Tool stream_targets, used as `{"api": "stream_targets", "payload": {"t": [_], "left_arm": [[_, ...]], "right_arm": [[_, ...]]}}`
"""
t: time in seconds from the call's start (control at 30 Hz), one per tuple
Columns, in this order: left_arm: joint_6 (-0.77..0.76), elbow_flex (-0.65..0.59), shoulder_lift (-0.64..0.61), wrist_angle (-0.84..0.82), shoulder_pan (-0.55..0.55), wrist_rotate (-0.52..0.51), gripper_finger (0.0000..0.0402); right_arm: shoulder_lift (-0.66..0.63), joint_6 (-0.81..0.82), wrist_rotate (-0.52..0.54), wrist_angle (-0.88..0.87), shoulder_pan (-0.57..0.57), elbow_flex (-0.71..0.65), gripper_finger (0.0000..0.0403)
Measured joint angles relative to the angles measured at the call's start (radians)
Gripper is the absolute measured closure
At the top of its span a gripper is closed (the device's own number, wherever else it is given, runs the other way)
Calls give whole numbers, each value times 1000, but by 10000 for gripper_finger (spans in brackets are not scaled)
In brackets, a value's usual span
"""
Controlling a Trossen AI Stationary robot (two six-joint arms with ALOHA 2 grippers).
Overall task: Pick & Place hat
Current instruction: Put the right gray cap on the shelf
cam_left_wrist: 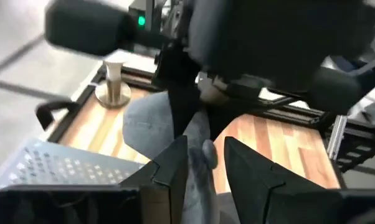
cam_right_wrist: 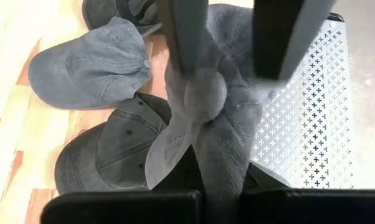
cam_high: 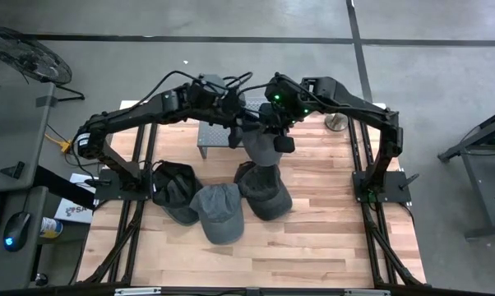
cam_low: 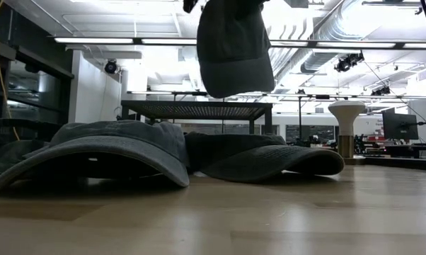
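Above table point(cam_high: 313, 238), hat point(cam_high: 262, 146) hangs brim-down.

Two dark robot arms meet over the far middle of a wooden table point(cam_high: 313, 238), seen from directly above. Between them hangs a grey hat point(cam_high: 262, 148), held in the air by the right gripper point(cam_high: 274, 130), whose fingers are pinched on the fabric; the left gripper point(cam_high: 238, 123) sits just beside it at the hat's other edge. Three more caps lie on the boards below — a dark one point(cam_high: 175, 191) on the left, a lighter grey one point(cam_high: 217, 212) in the middle, another point(cam_high: 264, 194) on the right. A perforated metal stand point(cam_high: 216, 131) sits behind the grippers.
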Motion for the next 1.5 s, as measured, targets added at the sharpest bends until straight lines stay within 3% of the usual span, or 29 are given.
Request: {"api": "stream_targets", "payload": {"t": [0.23,0.53,0.83,0.93,1.27,1.5], "left_arm": [[105,0,-88,-22,0,-6,294],[248,0,-200,-197,0,-51,294],[248,-12,-246,-319,0,-55,294],[252,-63,-264,-306,0,-25,294],[173,-363,-439,-64,0,4,294],[60,-637,-618,165,0,-102,294]], "right_arm": [[0,-4,-36,21,-18,36,400],[-1,-58,-114,70,-124,37,400],[21,-105,-312,70,-261,37,400],[33,-110,-385,84,-295,36,400],[50,-129,-455,106,-366,-54,400],[51,-135,-436,181,-383,-168,400]]}}
